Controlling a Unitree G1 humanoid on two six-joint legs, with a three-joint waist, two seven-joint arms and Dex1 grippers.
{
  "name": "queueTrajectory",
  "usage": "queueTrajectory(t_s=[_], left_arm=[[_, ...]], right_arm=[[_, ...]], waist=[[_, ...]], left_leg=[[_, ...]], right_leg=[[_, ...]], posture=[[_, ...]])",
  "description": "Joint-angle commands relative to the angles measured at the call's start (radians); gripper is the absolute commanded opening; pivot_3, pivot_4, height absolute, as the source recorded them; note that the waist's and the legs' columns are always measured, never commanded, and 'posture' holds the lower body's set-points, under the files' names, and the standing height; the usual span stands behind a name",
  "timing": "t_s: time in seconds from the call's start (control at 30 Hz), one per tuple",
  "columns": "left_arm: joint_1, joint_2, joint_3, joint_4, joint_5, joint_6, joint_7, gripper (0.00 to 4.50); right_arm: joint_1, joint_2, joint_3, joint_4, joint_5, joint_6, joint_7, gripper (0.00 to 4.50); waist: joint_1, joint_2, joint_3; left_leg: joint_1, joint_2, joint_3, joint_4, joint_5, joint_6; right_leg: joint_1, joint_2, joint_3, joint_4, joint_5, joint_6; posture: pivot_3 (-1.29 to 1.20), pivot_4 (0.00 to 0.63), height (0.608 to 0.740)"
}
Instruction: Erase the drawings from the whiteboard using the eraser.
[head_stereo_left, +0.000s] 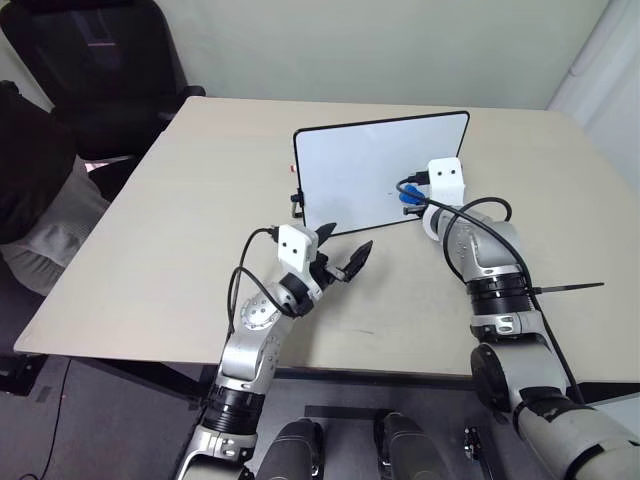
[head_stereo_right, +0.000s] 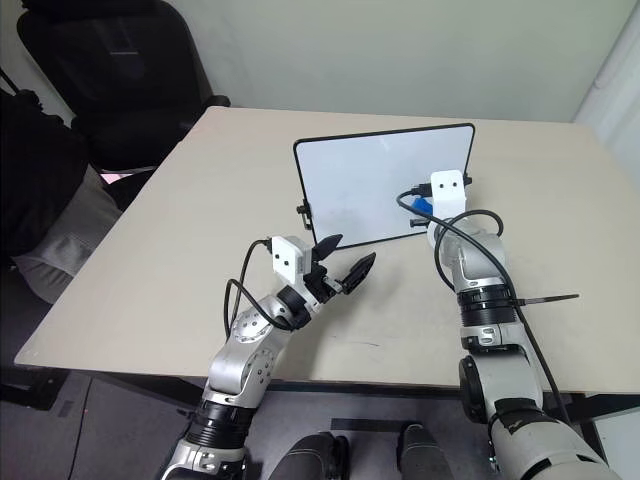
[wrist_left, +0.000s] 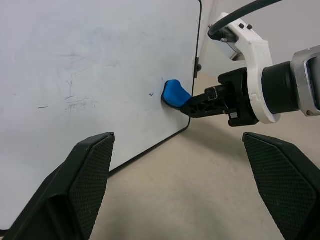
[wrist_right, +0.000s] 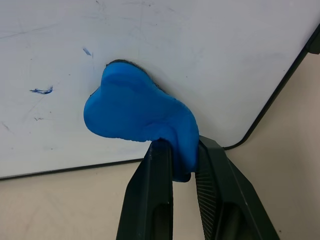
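Note:
The whiteboard (head_stereo_left: 360, 170) stands tilted at the middle of the table, black-framed. My right gripper (wrist_right: 181, 150) is shut on the blue eraser (wrist_right: 135, 112), which presses against the board's face near its lower right corner (wrist_left: 174, 93). Of the drawings, small blue flecks (wrist_right: 41, 90) show beside the eraser, along with faint grey smears (wrist_left: 75, 102). My left gripper (head_stereo_left: 345, 258) hovers open and holds nothing, just in front of the board's lower edge, pointing toward it.
The beige table (head_stereo_left: 180, 240) has free surface on all sides of the board. A black office chair (head_stereo_left: 100, 60) stands at the far left corner, with dark and grey fabric (head_stereo_left: 40, 200) by the left edge. A thin black strap (head_stereo_left: 565, 288) sticks out near my right forearm.

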Motion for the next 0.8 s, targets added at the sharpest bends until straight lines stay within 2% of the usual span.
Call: queueTrajectory(t_s=[0.03,0.17,0.37,0.57,0.8], left_arm=[[-0.013,0.000,0.002,-0.037,-0.005,-0.008,0.000,4.50],[-0.014,0.000,0.002,-0.037,-0.006,-0.009,0.001,4.50],[-0.014,-0.002,0.001,-0.036,-0.007,-0.009,0.000,4.50],[-0.011,-0.004,-0.001,-0.036,-0.005,-0.012,-0.002,4.50],[-0.013,-0.005,-0.004,-0.030,-0.002,-0.016,-0.004,4.50]], right_arm=[[-0.025,0.023,0.039,-0.066,0.004,-0.019,0.041,0.35],[-0.028,0.049,0.064,-0.134,0.017,-0.012,0.075,0.35],[-0.041,0.045,0.032,-0.144,0.012,-0.017,0.075,0.35],[-0.060,0.005,-0.034,-0.036,-0.019,-0.027,0.006,0.35],[-0.059,0.000,-0.010,-0.007,-0.028,-0.038,0.009,0.35]], waist=[[-0.005,0.000,0.000],[-0.016,0.000,0.000],[-0.017,0.000,0.000],[-0.010,0.000,0.000],[-0.006,0.000,0.000]], left_leg=[[0.000,0.000,0.000,0.000,0.000,0.000],[-0.002,0.001,0.000,0.000,0.000,0.001],[-0.002,0.005,0.001,0.000,0.003,0.004],[-0.003,0.005,0.001,0.000,0.003,0.004],[-0.003,0.004,0.001,0.002,-0.001,-0.005]], right_leg=[[0.000,0.000,0.000,0.000,0.000,0.000],[-0.003,0.001,0.000,0.000,0.000,0.000],[-0.004,0.003,-0.001,0.000,0.001,-0.002],[-0.004,0.003,-0.001,0.000,0.002,-0.003],[-0.004,0.002,-0.001,0.001,0.004,-0.005]], posture=[[0.00,0.150,0.740],[0.00,0.150,0.740],[0.00,0.150,0.740],[0.00,0.150,0.740],[0.00,0.150,0.740]])
